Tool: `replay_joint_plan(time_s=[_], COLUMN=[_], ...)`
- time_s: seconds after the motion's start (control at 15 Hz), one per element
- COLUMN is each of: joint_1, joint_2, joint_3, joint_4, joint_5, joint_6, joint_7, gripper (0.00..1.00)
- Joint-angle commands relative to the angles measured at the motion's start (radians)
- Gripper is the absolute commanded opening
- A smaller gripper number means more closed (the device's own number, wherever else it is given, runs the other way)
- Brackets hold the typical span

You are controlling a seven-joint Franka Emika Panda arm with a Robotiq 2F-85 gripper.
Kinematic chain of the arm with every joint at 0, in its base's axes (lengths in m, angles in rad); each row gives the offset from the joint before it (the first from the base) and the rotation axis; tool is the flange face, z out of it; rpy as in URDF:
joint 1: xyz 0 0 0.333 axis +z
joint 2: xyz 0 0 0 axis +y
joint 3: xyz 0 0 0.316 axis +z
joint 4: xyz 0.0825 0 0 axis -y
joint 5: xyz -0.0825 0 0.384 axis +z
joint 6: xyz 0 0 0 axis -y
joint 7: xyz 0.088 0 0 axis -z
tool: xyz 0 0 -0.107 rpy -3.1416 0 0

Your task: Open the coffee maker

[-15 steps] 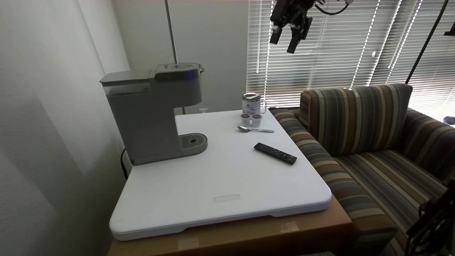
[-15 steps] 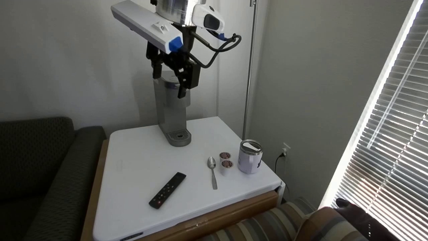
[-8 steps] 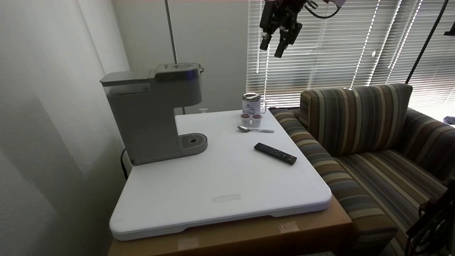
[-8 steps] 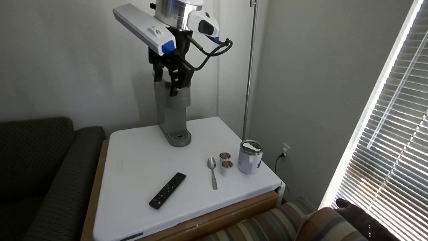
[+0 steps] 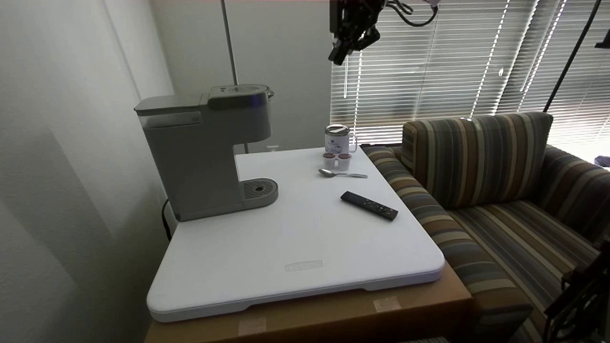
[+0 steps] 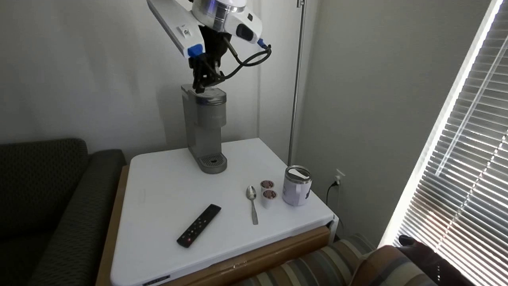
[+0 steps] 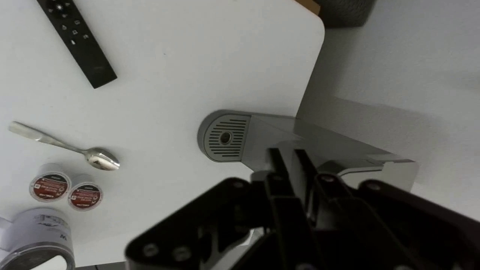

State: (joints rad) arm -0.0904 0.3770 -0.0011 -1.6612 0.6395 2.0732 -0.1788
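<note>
Arm (image 6: 212, 14), one: I have it reaching down from the top of an exterior view, a black cable (image 6: 254, 62) looping out beside the wrist. Tool (image 7: 288, 155), one: held above the counter (image 5: 286, 243), tilted, its fingertips aimed down and toward the coffee maker (image 5: 205, 162); fingers nearly together, a narrow gap between them, nothing in my hold. Coffee maker, one: gray, upright at the wall side of the counter, lid (image 5: 240, 89) down; in an exterior view my tool shows above and ahead of its brew head, apart from it. Also on the counter: mug (image 6: 297, 188), one; pods (image 6: 269, 195), two, just beside it; spoon (image 6: 254, 210), one, near the pods; black remote (image 6: 198, 225), one.
</note>
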Motion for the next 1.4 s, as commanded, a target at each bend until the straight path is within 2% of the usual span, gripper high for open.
replay_joint_plan(time_s=[0.0,0.67,0.73,0.8,1.13,1.33], joint_1=[-0.025,-0.041,-0.04,-0.031,-0.031,-0.044], joint_2=[0.086,0.284,0.296,0.249,0.272,0.322], joint_3=[0.017,0.029,0.028,0.027,0.03,0.047], joint_4=[0.124,0.394,0.408,0.335,0.363,0.43], joint_5=[0.015,-0.014,-0.024,-0.019,-0.024,-0.006], joint_6=[-0.053,-0.18,-0.19,-0.141,-0.144,-0.185], joint_7=[0.036,0.096,0.094,0.087,0.08,0.089], gripper=[0.0,0.0,0.0,0.01,0.0,0.0])
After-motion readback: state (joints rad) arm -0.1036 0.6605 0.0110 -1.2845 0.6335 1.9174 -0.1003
